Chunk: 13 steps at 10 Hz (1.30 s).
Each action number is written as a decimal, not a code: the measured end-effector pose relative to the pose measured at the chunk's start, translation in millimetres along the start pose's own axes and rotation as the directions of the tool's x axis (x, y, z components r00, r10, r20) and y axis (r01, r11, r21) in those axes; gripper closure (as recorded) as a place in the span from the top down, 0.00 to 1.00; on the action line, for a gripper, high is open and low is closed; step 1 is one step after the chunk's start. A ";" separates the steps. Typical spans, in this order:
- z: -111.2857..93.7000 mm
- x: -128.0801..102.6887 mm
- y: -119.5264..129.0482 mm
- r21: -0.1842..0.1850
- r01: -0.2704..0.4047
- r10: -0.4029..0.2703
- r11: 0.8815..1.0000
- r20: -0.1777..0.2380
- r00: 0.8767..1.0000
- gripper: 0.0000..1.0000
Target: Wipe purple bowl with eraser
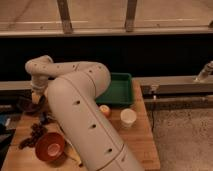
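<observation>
A dark purple bowl [25, 104] sits at the far left edge of the wooden table [142, 145]. My white arm [80, 110] fills the middle of the camera view and bends back to the left. Its gripper [36, 96] hangs at the end of the wrist, right beside the bowl's right rim. A small pale yellowish thing shows at the gripper; I cannot tell whether it is the eraser. No eraser shows anywhere else.
A green tray [117, 90] stands at the back of the table. A white cup [128, 118] and a small orange object [105, 111] lie in front of it. An orange-red bowl [49, 146] and dark grapes [35, 132] lie at front left.
</observation>
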 end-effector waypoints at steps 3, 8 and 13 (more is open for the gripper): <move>6.4 -33.1 -10.3 -0.041 0.083 -0.078 0.996 0.117 0.990 0.00; 2.9 -59.2 36.4 -0.091 0.224 -0.208 0.970 0.162 0.965 0.00; -12.6 -4.1 57.0 -0.096 0.159 -0.149 0.983 0.105 0.983 0.00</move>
